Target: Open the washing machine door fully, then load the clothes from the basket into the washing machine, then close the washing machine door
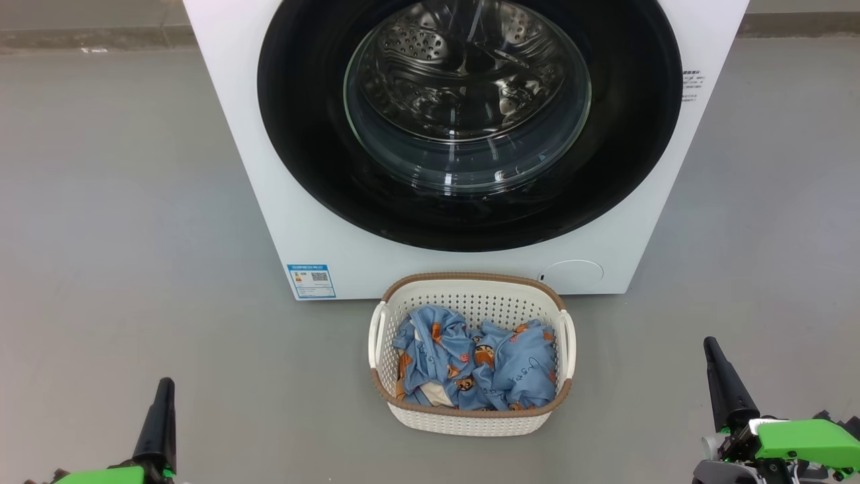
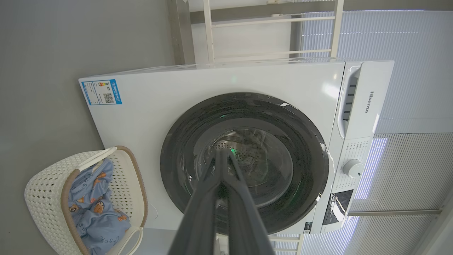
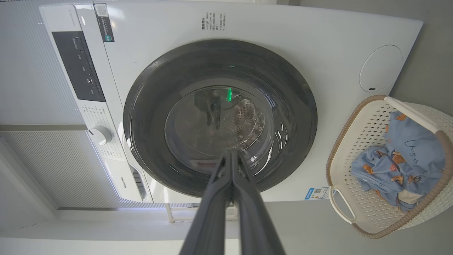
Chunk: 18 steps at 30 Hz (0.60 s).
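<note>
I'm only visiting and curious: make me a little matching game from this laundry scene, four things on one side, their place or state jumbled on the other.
Things:
1. washing machine door
2. clothes
3. basket
4. blue sticker

Places or states:
A. lying in the basket
B. on the floor in front of the washing machine
C. shut
D. low on the machine's white front, at the robot's left

Pairs: 1-C, 2-A, 3-B, 4-D

A laundry room: white washing machine (image 1: 349, 262), basket (image 1: 470, 277), grey floor (image 1: 121, 202), slatted blinds (image 2: 407, 71).
</note>
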### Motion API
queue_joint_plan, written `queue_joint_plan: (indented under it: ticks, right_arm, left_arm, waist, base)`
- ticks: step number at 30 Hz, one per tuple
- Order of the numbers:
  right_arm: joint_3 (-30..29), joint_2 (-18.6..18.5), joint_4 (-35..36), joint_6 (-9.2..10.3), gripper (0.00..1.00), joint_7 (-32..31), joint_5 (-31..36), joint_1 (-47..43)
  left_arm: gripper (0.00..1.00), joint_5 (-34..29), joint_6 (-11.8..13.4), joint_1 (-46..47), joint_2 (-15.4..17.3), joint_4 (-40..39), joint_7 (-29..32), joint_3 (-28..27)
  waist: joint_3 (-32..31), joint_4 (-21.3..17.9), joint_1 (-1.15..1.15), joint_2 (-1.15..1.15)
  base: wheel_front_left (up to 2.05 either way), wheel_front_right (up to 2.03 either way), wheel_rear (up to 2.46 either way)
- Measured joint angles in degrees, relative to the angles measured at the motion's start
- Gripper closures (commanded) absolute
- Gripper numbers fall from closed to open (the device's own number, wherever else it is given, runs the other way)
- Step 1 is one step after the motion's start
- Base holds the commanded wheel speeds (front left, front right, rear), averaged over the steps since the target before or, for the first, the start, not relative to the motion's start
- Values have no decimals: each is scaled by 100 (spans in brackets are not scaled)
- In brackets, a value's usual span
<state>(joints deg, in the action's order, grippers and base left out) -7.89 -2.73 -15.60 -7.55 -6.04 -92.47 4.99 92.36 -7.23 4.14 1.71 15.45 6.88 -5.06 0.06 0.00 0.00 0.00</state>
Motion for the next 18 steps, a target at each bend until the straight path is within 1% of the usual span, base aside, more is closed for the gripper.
queue_joint_plan:
  ticks: [17, 18]
  right_arm:
    - [0, 1, 0, 0, 100, 0, 0, 0]
    - [0, 4, -27, 0, 0, 5, -1, -9]
  left_arm:
    - [100, 0, 0, 0, 0, 0, 0, 0]
    - [0, 0, -1, -10, -9, 22, 2, 0]
  waist:
    - [0, 0, 0, 0]
    - [0, 0, 0, 0]
  base:
    - [0, 0, 0]
    - [0, 0, 0]
